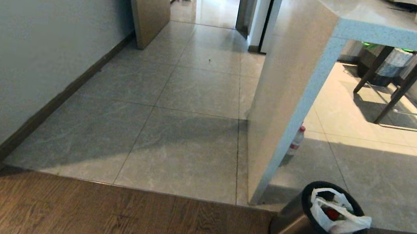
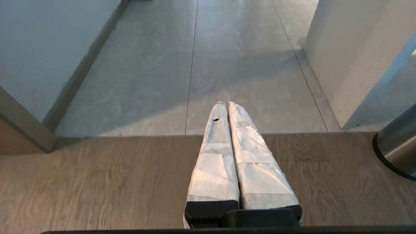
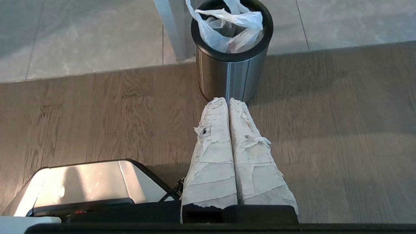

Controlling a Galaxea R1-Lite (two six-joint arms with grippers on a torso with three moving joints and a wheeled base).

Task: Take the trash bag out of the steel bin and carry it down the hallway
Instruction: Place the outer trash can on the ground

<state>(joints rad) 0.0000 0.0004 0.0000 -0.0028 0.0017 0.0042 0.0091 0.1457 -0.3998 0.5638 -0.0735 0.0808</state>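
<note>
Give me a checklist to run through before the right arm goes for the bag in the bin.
1. Trash bag is in the steel bin, handles sticking up: ok.
2. Bin upright on the wood floor: ok.
3. Right tool open for the handles: not ok, it is shut.
4. Right tool lined up with the bin: ok, it points at the bin, short of it.
5. Left tool out of the way: ok, shut, over the floor beside the bin.
6. Bag free of the counter panel: cannot tell.
</note>
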